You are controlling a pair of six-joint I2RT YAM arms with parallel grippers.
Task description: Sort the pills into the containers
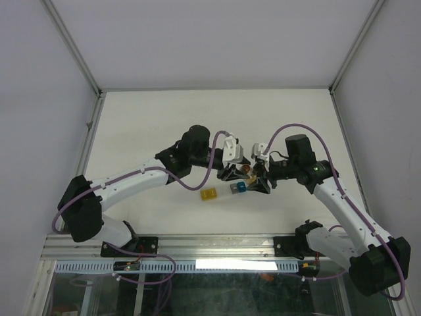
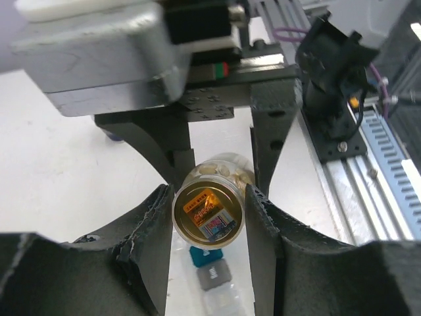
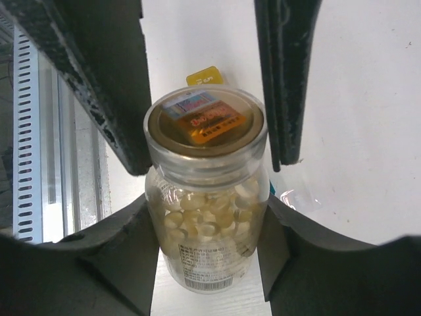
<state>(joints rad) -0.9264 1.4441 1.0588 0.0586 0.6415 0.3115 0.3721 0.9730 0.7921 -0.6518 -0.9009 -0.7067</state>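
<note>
Here both arms bend inward and meet above the desk. The right hand grips a clear bottle of pills around its body, held sideways. The left hand is clamped narrowly on its lid. The containers lie on the desk just below.
</note>
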